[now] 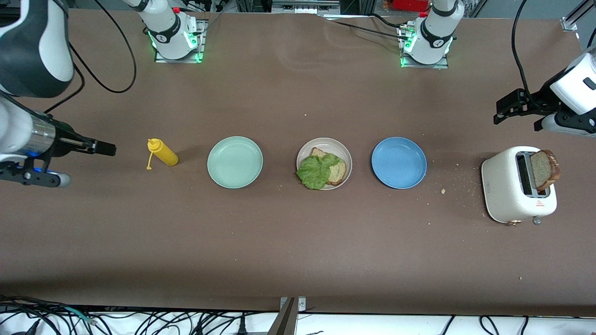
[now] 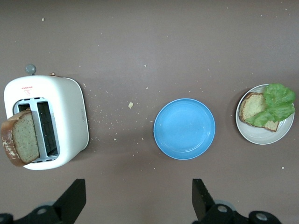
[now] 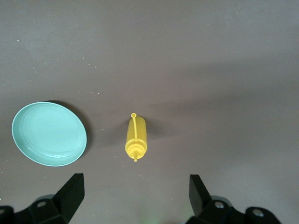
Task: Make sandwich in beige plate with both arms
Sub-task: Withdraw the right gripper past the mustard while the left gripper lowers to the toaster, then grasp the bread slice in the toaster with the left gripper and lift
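1 slice of bread [image 1: 336,170] with a lettuce leaf [image 1: 317,171] on it is seen lying in the beige plate [image 1: 345,155], between the green plate [image 1: 234,162] and the blue plate [image 1: 399,162]. The 2nd slice [image 1: 545,168] is seen standing up out of a slot of the toaster [image 1: 505,188], at the left arm's end of the table.

The left gripper [image 2: 138,198] is held above the table near the toaster, fingers spread and empty. The right gripper [image 3: 134,196] is moving above the table to the side of the mustard bottle [image 1: 162,152], fingers spread too.

The standing slice is best pinched across its flat faces, lifted straight up so the toaster is not dragged, then laid flat and square on the lettuce.
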